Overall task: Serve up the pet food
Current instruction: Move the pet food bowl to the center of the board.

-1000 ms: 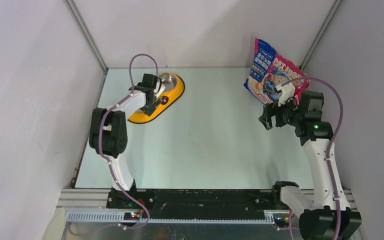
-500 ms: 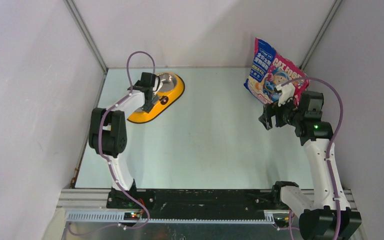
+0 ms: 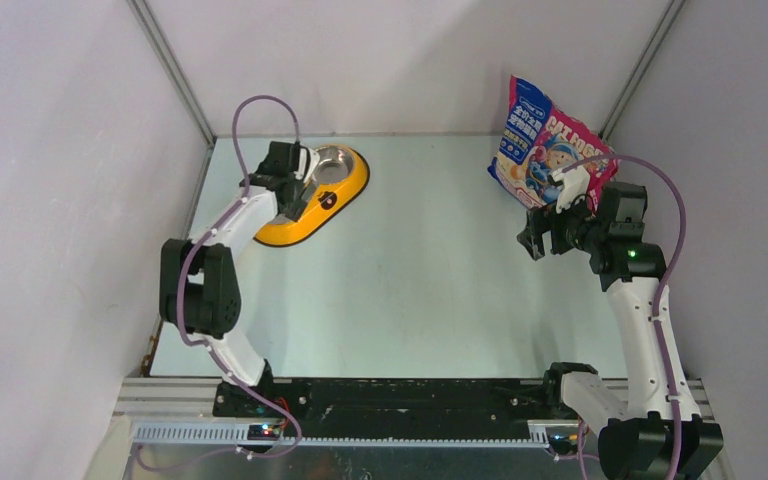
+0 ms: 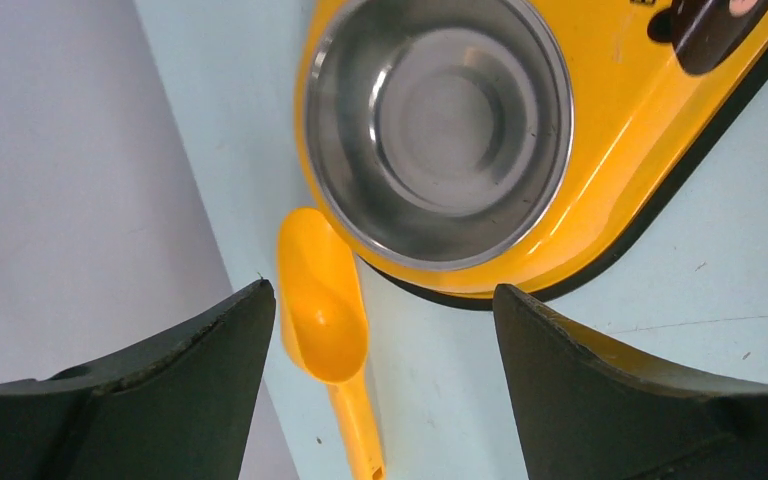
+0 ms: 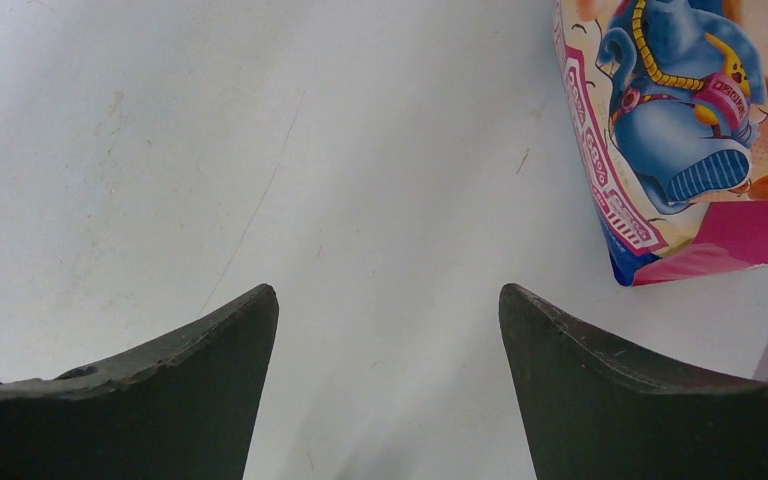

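Swinging its elbow out toward the left wall over the last second, the left gripper [image 4: 380,290] hung with fingers spread wide and empty above the orange scoop [image 4: 322,310], which lay just beside the yellow feeder [image 4: 610,170] and its bare steel bowl [image 4: 440,120], probably lining up to take the scoop. Across the table [image 3: 410,290], the right gripper [image 5: 388,292] had not moved, fingers parted on nothing, near the pet food pouch [image 3: 542,140] leaning untouched in the far right corner; no kibble showed.
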Robot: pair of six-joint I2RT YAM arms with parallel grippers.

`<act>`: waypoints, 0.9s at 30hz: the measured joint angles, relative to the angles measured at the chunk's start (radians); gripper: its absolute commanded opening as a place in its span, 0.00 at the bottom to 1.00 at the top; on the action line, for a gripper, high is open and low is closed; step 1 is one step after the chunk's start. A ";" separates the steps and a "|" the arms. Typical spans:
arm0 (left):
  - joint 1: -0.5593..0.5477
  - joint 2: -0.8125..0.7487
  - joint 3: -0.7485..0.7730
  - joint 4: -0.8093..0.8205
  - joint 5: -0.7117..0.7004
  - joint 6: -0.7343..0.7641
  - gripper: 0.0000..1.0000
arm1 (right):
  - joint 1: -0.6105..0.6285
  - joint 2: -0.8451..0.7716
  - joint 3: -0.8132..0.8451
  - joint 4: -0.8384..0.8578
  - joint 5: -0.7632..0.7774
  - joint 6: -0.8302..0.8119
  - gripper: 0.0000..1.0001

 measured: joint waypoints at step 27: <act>0.001 0.290 0.063 0.093 -0.264 0.025 0.87 | 0.001 0.004 0.000 0.000 0.000 0.000 0.84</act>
